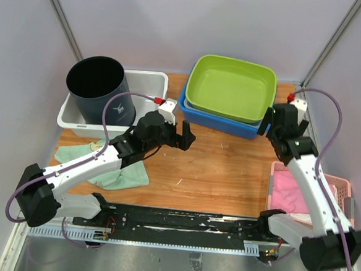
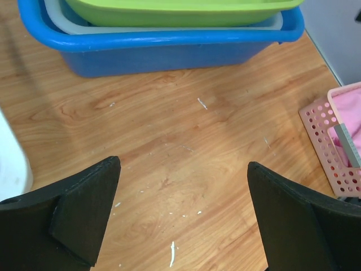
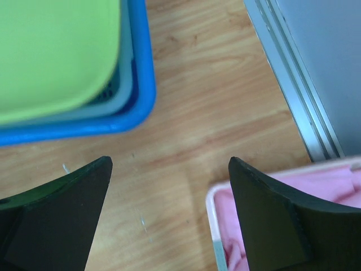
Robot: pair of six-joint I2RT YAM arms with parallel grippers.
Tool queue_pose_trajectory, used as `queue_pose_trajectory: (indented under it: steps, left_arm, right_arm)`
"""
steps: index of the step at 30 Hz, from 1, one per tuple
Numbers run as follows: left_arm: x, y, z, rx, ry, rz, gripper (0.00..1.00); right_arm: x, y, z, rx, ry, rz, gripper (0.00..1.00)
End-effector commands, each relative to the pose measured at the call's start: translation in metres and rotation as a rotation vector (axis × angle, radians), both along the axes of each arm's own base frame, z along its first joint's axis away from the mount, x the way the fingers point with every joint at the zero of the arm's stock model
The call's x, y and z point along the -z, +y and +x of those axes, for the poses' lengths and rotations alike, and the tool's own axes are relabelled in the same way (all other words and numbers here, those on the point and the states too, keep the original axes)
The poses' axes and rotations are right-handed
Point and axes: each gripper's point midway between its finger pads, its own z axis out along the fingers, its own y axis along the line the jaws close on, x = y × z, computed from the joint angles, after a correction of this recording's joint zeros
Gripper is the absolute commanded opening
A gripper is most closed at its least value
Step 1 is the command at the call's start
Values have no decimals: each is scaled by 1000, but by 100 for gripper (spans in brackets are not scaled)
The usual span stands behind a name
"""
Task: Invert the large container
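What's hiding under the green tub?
A grey tub sits right under the green tub, nested in a blue tub. Only their edges show; the green one covers their insides.

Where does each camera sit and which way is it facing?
Top external: above and behind the bases, looking down on the table; both arms, left hand and right hand show.
Left wrist: low over the table, facing the blue tub, pink basket at right; its black fingers show.
Right wrist: looking down at the blue tub's corner and the basket; its fingers show.
Shared: tub and basket appear in all three.
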Motion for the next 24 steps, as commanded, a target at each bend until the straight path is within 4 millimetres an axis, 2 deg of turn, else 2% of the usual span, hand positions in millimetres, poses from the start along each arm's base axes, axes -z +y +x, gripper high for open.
queue_pose_trajectory:
  steps: [1, 3, 7, 11, 13, 18, 20, 24]
  left_arm:
    - [-19, 5, 1, -37, -1, -37, 99]
    - [-16, 5, -2, -20, 13, -22, 99]
    - [-11, 7, -5, -14, 38, 10, 99]
    - [-5, 10, -8, -19, 56, 27, 99]
    - [-5, 12, -10, -17, 64, 32, 99]
    - [-7, 16, -11, -31, 66, 40, 99]
    - [-8, 19, -10, -43, 63, 46, 99]
    - [-8, 20, -8, -56, 67, 60, 99]
  right_arm:
    - [-21, 2, 53, -6, -7, 16, 86]
    - [-22, 7, 77, -24, 12, 45, 86]
    - [-14, 1, 119, 16, 65, 63, 83]
    - [0, -2, 155, 21, 108, 108, 66]
    - [8, -1, 169, 9, 135, 117, 63]
    - [23, 4, 192, -9, 180, 134, 48]
    - [26, 6, 196, -17, 186, 145, 36]
    - [22, 9, 198, -33, 171, 162, 21]
